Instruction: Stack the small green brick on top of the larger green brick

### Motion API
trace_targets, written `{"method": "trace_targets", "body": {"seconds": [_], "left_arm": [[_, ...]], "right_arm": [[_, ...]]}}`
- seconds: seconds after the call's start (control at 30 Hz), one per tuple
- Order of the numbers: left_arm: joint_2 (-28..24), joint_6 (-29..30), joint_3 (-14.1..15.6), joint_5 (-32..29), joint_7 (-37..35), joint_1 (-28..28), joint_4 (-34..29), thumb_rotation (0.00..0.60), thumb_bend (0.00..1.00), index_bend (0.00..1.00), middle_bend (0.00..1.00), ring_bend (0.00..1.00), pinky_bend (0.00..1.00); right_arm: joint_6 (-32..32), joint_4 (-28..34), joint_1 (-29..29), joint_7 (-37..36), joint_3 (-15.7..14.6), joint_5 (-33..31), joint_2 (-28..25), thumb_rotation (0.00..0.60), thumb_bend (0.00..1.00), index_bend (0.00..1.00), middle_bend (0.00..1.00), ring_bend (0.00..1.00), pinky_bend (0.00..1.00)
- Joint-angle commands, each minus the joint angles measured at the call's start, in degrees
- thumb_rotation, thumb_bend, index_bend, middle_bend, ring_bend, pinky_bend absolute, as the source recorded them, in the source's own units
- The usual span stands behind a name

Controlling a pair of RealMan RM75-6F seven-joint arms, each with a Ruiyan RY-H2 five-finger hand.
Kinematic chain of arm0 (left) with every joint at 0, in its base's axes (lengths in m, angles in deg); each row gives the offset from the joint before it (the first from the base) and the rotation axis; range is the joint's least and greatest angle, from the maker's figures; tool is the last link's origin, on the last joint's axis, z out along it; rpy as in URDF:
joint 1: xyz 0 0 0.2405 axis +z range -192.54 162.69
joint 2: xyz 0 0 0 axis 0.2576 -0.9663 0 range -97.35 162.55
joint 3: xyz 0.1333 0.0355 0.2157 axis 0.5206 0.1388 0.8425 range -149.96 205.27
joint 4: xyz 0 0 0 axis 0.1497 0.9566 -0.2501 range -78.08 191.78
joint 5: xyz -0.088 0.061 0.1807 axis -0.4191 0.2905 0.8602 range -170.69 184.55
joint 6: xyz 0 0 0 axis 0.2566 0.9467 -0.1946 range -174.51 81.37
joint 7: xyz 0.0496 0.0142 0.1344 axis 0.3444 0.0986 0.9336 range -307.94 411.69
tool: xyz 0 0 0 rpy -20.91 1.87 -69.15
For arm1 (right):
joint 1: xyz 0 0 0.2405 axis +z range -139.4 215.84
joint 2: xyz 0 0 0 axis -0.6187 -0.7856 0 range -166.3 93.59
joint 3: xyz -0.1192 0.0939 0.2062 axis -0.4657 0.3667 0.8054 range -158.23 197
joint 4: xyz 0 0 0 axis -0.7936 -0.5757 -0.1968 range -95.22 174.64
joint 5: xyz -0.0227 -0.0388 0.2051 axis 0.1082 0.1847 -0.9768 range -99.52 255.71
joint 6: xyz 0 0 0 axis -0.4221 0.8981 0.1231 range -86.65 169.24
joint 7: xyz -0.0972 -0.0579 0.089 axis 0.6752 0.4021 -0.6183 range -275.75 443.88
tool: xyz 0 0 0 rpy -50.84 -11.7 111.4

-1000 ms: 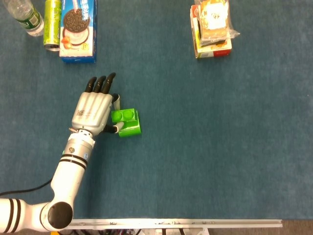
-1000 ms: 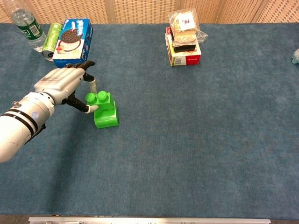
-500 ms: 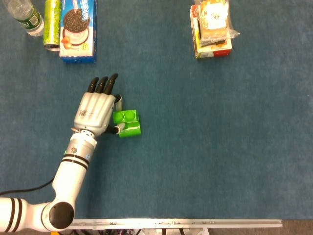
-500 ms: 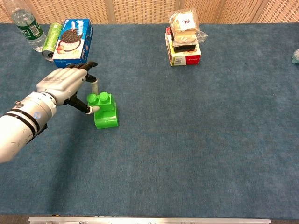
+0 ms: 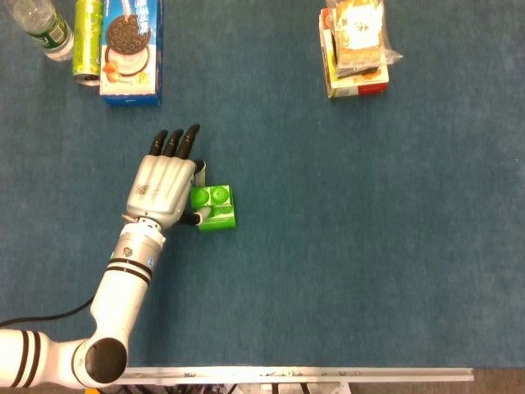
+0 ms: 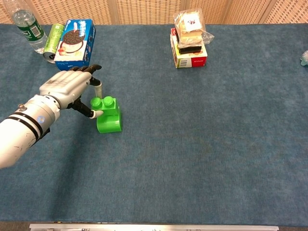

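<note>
No legible text in either view. Cookie box (image 5: 131, 51), can (image 5: 87, 41), bottle label (image 5: 51, 34), snack packs (image 5: 356, 49): print too small/blurred to read.

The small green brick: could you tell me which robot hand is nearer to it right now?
The left. The left robot hand pinches the small brick from its left side, atop the larger brick. The right robot hand appears in neither view.

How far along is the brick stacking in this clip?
Nearly done: the small green brick sits on the larger green brick, towards its far side. The left hand pinches the small brick between thumb and a finger. Left: seat it if needed, release, withdraw. The right hand shows in neither view.
</note>
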Motion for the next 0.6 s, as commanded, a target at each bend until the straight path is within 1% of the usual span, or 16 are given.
{"method": "trace_targets", "body": {"seconds": [0.03,0.6], "left_arm": [[0.12,-0.06,0.17,-0.19,0.20,-0.11,0.15,0.600,0.24,0.54,0.00,0.00,0.00],[1.07,-0.16,0.37,-1.91,1.15,-0.97,1.27,0.600,0.25,0.54,0.00,0.00,0.00]], "right_arm": [[0.05,0.02,-0.02,-0.03,-0.02,0.05,0.00,0.600,0.25,0.22,0.24,0.12,0.32],[0.10,-0.05,-0.08,-0.53,-0.01,0.09,-0.11,0.600,0.25,0.22,0.24,0.12,0.32]]}}
